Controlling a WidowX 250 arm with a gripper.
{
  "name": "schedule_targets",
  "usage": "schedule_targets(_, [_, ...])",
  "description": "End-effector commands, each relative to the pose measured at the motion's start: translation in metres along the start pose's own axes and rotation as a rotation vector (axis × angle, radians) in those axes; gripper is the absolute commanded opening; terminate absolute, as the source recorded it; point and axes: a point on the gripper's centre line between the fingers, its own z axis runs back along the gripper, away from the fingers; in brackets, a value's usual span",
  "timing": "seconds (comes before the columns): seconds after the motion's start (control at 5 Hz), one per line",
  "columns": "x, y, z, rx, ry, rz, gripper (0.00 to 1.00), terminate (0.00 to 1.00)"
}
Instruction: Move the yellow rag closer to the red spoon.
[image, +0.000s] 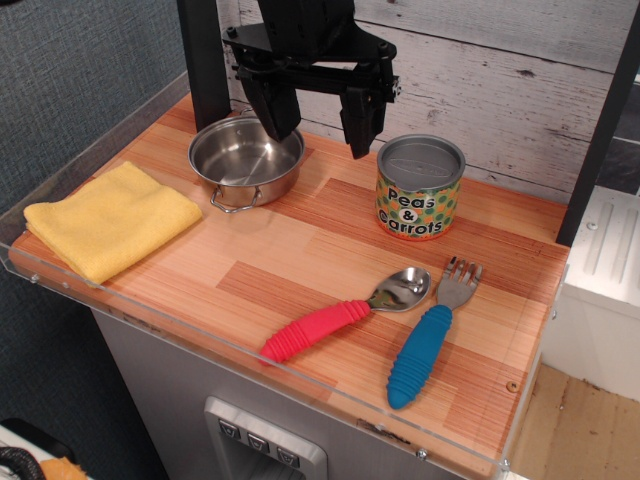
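The yellow rag lies flat at the surface's left edge, well apart from the red spoon near the front edge. The hand, fingers spread wide and holding nothing, hangs above the back edge beside the steel pot.

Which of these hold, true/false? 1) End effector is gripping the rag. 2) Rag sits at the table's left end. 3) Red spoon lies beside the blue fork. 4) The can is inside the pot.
1) False: the end effector hangs open and empty above the table, between the steel pot and the can.
2) True: the yellow rag lies flat there.
3) True: the red spoon is just left of the blue fork.
4) False: the can stands on the table, right of the pot.
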Motion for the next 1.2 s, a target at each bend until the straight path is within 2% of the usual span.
schedule_targets(0.0, [0.0, 0.0, 0.0, 0.0, 0.0, 0.0, 1.0, 0.0])
schedule_targets(0.4, [-0.018, 0.055, -0.017, 0.098, 0.09, 0.005, 1.0, 0.0])
schedule_targets(0.8, [-0.042, 0.117, -0.02, 0.194, 0.148, 0.013, 1.0, 0.0])
schedule_targets(1.0, [-0.048, 0.146, -0.029, 0.202, 0.167, 0.023, 1.0, 0.0])
